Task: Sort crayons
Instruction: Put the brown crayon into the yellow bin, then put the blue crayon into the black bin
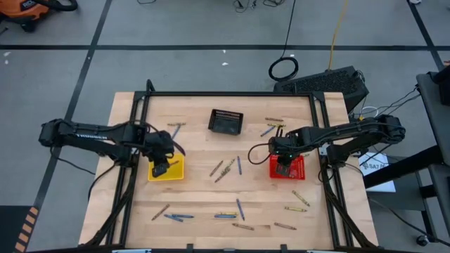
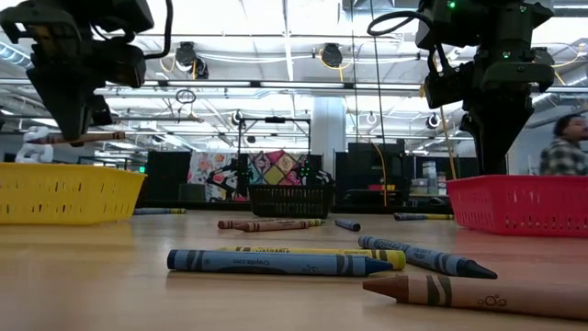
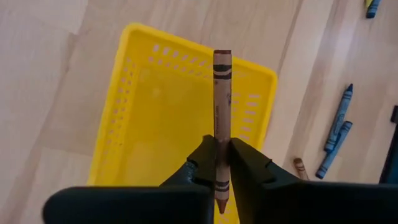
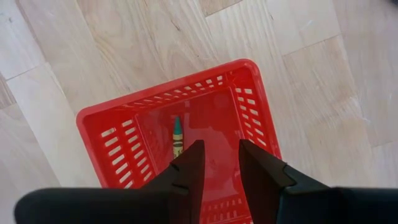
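**Crayons: one brown stick held over the yellow basket, one green stick in the red**

Your left gripper hangs above the yellow plastic mesh basket at the left of the light wooden table, and its fingers pinch a brown paper-wrapped crayon near one end, the rest of the stick reaching out over the basket's floor. Your right gripper hovers over the red plastic mesh basket at the table's right with its fingers parted and nothing between them; a short green-tipped crayon lies on that basket's floor. A black mesh basket stands near the table's far edge. You have the other loose crayons, blue, olive and brown, scattered across the boards between and in front of the baskets.
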Controlling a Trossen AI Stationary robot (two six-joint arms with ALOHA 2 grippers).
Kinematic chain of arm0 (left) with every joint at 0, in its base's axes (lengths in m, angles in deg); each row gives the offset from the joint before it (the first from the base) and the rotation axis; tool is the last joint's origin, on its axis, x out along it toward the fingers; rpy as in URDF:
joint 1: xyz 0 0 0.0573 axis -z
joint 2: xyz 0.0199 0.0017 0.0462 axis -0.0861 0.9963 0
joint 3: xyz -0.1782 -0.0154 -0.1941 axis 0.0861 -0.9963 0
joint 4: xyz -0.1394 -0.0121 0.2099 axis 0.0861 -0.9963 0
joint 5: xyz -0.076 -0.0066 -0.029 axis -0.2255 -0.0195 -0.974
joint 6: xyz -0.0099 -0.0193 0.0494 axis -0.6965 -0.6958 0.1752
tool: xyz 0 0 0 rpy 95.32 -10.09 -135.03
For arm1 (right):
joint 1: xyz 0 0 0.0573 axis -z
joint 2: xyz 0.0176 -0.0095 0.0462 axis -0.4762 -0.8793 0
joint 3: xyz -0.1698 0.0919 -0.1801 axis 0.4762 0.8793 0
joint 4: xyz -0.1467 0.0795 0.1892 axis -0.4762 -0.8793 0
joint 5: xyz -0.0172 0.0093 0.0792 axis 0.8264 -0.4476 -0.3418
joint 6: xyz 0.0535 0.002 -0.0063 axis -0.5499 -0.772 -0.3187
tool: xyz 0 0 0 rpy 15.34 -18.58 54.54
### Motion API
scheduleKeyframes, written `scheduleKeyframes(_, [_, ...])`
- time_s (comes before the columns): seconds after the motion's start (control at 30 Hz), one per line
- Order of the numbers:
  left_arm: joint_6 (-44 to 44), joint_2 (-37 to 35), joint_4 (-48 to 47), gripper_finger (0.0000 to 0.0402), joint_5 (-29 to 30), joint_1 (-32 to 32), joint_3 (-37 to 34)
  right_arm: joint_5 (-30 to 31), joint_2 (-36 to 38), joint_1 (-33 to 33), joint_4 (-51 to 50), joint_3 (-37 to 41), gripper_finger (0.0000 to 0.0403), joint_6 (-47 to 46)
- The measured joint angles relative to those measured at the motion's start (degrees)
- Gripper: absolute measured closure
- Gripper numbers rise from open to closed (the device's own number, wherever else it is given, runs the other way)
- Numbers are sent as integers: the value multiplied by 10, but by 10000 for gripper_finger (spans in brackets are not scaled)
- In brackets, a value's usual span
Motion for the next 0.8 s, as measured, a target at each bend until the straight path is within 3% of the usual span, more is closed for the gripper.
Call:
scheduleKeyframes(0.3, [0, 0, 1, 324, 24, 7, 0, 0, 0, 0, 0, 0, 316, 0])
scheduleKeyframes(0.57, [0, 0, 1, 322, 91, 7, 0, 0, 0, 0, 34, 0, 316, 0])
scheduleKeyframes(0.8, [1, 0, 12, 322, 96, 7, 0, 9, 0, 6, 66, -8, 316, 12])
